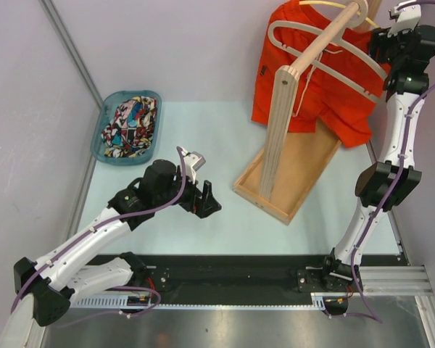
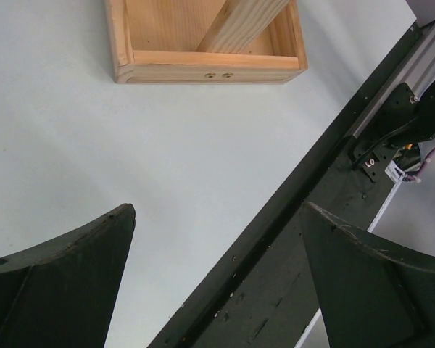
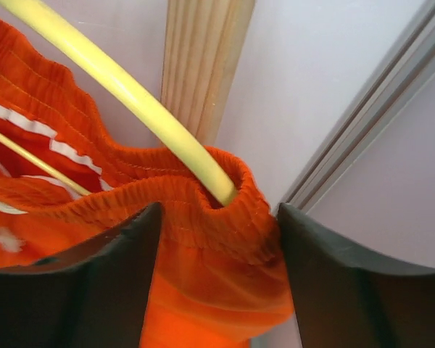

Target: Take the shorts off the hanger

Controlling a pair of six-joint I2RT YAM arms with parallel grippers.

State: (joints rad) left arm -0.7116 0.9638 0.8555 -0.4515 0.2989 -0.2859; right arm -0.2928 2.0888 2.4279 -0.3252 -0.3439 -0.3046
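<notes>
The orange-red shorts [image 1: 312, 87] hang at the back right on a yellow hanger [image 3: 130, 94] over the wooden rack's rod. My right gripper [image 1: 380, 45] is up at their right end. In the right wrist view its jaws [image 3: 217, 210] stand open on either side of the bunched waistband [image 3: 203, 239], where the hanger's arm goes into the fabric. The comic-print shorts [image 1: 130, 123] lie in a teal basket [image 1: 101, 130] at the back left. My left gripper [image 1: 209, 199] is open and empty, well above the table's middle; the left wrist view [image 2: 217, 209] shows nothing between its fingers.
An empty cream hanger [image 1: 326, 61] hangs on the same rod in front of the orange shorts. The rack's wooden post [image 1: 279, 138] rises from a wooden base tray [image 1: 297, 170], also in the left wrist view [image 2: 203, 65]. A black rail [image 2: 290, 239] runs along the near edge.
</notes>
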